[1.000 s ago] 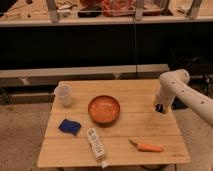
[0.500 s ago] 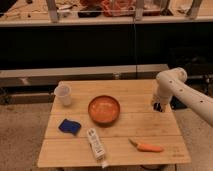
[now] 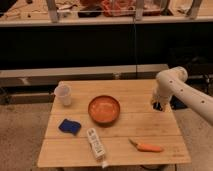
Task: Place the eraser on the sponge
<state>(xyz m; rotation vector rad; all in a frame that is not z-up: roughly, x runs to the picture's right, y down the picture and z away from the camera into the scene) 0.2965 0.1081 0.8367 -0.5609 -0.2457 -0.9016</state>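
1. Over at the right edge of the table [image 3: 150, 127], the gripper [image 3: 159, 105] hangs low off the white arm, a little above the boards. Can't tell from where I'm standing whether the claw is open, closed or holding something
2. Eraser: honestly can't pick it out anywhere on the wood. If it's around, my guess is it's in the claw, dark on dark
3. The sponge [image 3: 70, 126] sits near the front left, well apart from the gripper, with nothing showing on top of it
4. Biggest risk imo: the orange bowl [image 3: 104, 109] sits between the claw and the sponge, so a low sweep across could clip its rim
5. The white box [image 3: 95, 145] lies near the sponge, so it's easy to nudge on the way down
6. The sponge looks soft with a wavy edge, so a long block set off-centre could tip or slide off onto the table
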